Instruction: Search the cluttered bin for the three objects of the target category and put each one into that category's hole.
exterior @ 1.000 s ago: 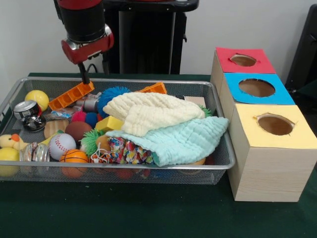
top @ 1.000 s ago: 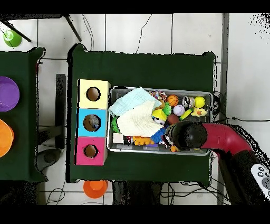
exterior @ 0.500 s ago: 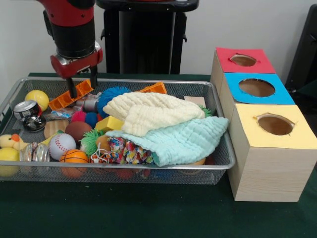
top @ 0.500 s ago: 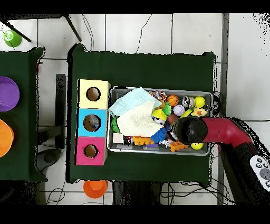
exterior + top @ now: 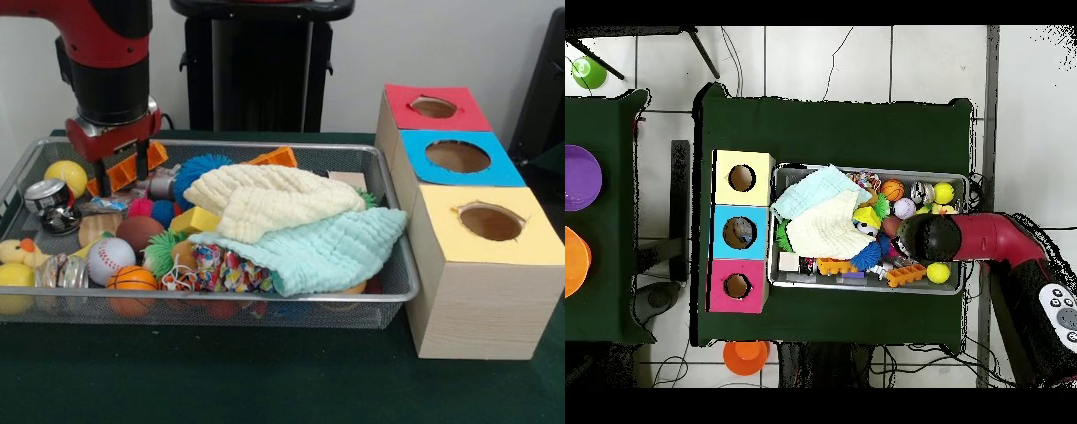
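My gripper (image 5: 121, 168) is open and low over the far left part of the wire bin (image 5: 388, 291). Its fingers (image 5: 104, 173) stand in front of a long orange ridged block (image 5: 124, 170); I cannot tell if they touch it. Just left of it lies a yellow ball (image 5: 66, 175). Just right are a blue spiky ball (image 5: 199, 168) and small pink and blue balls (image 5: 152, 210). In the overhead view the arm's head (image 5: 927, 240) hides the gripper, and the orange block (image 5: 905, 275) shows beside it. Three boxes with holes stand beside the bin, topped red (image 5: 434, 108), blue (image 5: 457, 156) and yellow (image 5: 490, 221).
A cream cloth (image 5: 265, 199) and a mint cloth (image 5: 318, 247) cover the bin's middle and right. At the left front lie a baseball (image 5: 110, 258), a small basketball (image 5: 134, 278), a rubber duck (image 5: 18, 252) and a can (image 5: 46, 196). Another orange block (image 5: 275, 157) rests at the back rim.
The gripper has moved left in the front view and come down, from above the bin's back rim to in front of the orange ridged block. Its fingers stay apart.
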`<state>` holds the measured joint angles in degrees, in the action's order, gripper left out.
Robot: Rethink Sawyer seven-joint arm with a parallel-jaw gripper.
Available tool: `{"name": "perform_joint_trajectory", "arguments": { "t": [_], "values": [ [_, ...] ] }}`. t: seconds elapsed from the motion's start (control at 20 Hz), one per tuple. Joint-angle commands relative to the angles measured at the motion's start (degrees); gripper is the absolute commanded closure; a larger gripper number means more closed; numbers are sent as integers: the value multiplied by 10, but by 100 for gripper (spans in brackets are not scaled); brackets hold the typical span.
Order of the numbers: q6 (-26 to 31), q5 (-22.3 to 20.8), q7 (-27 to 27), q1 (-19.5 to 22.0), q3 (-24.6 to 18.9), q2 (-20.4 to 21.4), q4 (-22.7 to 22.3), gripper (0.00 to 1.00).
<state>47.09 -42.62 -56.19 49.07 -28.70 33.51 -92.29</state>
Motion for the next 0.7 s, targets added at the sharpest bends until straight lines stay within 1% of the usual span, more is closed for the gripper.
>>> {"name": "perform_joint_trajectory", "arguments": {
  "t": [0.05,0.3,0.45,0.7],
  "values": [
    [60,-49,187,-8,-31,-51,59,0],
    [62,-56,179,-17,-27,-49,54,0],
    [77,-63,187,-20,-20,-46,57,0],
    [101,-91,206,-30,-1,-51,72,0]
  ]
}}
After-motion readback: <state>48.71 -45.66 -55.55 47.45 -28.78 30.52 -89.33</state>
